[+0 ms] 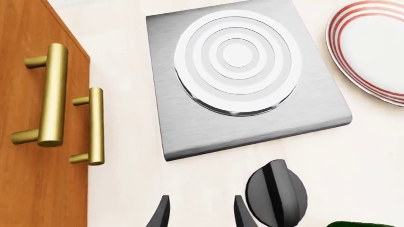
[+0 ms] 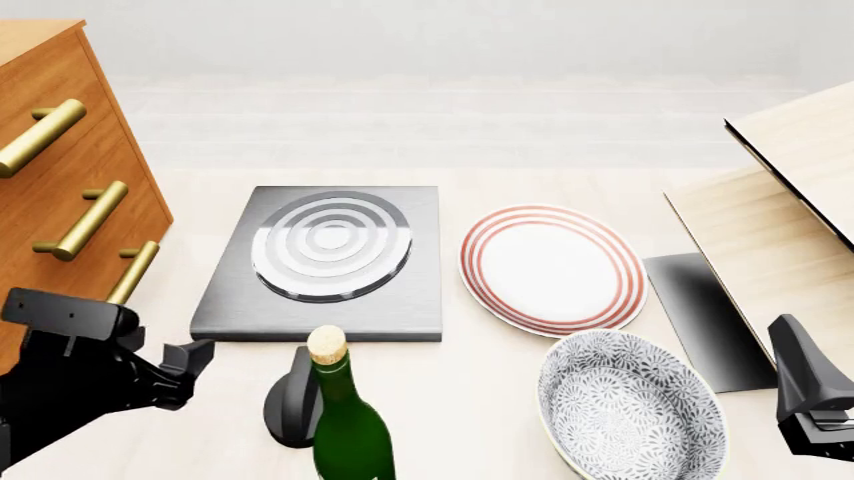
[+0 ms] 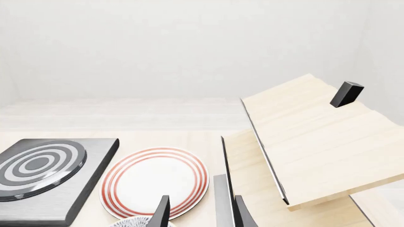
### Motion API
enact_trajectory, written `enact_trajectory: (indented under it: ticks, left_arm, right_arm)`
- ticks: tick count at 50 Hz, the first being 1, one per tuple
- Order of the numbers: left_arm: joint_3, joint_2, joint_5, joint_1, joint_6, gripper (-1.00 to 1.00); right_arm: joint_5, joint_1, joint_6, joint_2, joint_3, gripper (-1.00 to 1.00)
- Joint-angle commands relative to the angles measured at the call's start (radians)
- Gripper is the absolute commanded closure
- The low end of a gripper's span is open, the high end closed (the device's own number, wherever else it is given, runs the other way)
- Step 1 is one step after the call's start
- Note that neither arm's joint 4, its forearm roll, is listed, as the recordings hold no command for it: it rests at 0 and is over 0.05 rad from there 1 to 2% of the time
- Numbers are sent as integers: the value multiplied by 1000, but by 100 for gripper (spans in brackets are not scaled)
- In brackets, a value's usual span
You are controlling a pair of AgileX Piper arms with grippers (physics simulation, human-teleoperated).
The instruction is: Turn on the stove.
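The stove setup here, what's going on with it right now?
Nothing is gripped yet. The left gripper is open and empty, close beside the black knob, which sits on the table in front of the stove. A green bottle stands right next to the knob. The right gripper is open too, well away near the red-ringed plate.

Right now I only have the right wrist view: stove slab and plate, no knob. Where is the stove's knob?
Observer: The black knob stands on the table near the stove's near edge, apart from the slab.
Operator: Anything crowding it?
Observer: A green bottle stands just right of it in the front view.
Operator: Which arm is nearer?
Observer: The left end effector, open, with the knob just beside its fingers.
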Motion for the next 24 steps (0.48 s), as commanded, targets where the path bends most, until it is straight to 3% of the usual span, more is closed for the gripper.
enact_trajectory:
  ticks: [1, 9, 13, 24]
  left_arm:
    - [2, -156, 118, 7, -9, -100]
    - [25, -221, 131, -1, -19, -100]
    - [27, -369, 189, -25, 1, -100]
    - [74, -507, 207, 4, 28, -100]
  right_arm:
    - [0, 0, 0, 0, 0, -100]
    - [0, 0, 0, 0, 0, -100]
    - [0, 0, 0, 0, 0, -100]
    - [0, 0, 0, 0, 0, -100]
